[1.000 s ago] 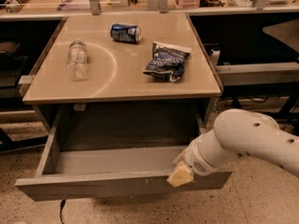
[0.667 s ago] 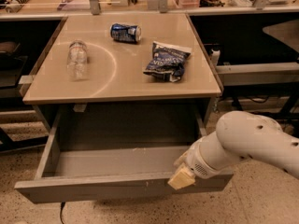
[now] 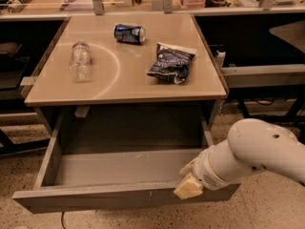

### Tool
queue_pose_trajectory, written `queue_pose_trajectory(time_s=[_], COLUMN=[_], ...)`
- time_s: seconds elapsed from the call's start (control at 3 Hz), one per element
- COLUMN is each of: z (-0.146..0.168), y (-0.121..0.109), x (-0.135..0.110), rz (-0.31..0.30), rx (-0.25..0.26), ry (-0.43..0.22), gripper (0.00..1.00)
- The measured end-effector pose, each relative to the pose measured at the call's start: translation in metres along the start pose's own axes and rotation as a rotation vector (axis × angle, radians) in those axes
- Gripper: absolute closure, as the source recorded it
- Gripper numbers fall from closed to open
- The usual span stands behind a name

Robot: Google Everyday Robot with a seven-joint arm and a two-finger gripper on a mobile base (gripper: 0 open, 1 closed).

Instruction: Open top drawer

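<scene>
The top drawer [image 3: 95,197] stands pulled far out from under the beige table top, showing its plain grey tray interior [image 3: 119,166]. Its grey front runs along the bottom of the view. My gripper [image 3: 189,185] is at the drawer's front edge, right of centre, with a pale fingertip [image 3: 188,189] lying over the rim. My white arm [image 3: 257,151] comes in from the right and hides the rest of the gripper.
On the table top [image 3: 124,87] lie a clear plastic bottle [image 3: 79,59], a blue can [image 3: 129,33] and a dark blue chip bag [image 3: 170,63]. Dark shelving flanks the table on both sides. Speckled floor [image 3: 267,209] lies below.
The drawer has slid a little further out toward the camera, and my gripper has moved with its front edge.
</scene>
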State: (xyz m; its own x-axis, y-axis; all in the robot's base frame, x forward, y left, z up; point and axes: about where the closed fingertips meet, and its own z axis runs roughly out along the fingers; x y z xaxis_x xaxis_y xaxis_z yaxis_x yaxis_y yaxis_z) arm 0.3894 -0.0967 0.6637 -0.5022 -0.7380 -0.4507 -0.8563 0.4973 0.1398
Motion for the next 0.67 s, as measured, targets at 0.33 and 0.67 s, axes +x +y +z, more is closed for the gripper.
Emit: queue_pose_trajectory(time_s=[0.33,0.67], z=[0.0000,0.0001], y=[0.0000,0.0038], x=[0.0000,0.0052], rz=[0.000,0.016], rx=[0.000,-0.015], ry=[0.000,0.005], gripper=[1.00,1.00])
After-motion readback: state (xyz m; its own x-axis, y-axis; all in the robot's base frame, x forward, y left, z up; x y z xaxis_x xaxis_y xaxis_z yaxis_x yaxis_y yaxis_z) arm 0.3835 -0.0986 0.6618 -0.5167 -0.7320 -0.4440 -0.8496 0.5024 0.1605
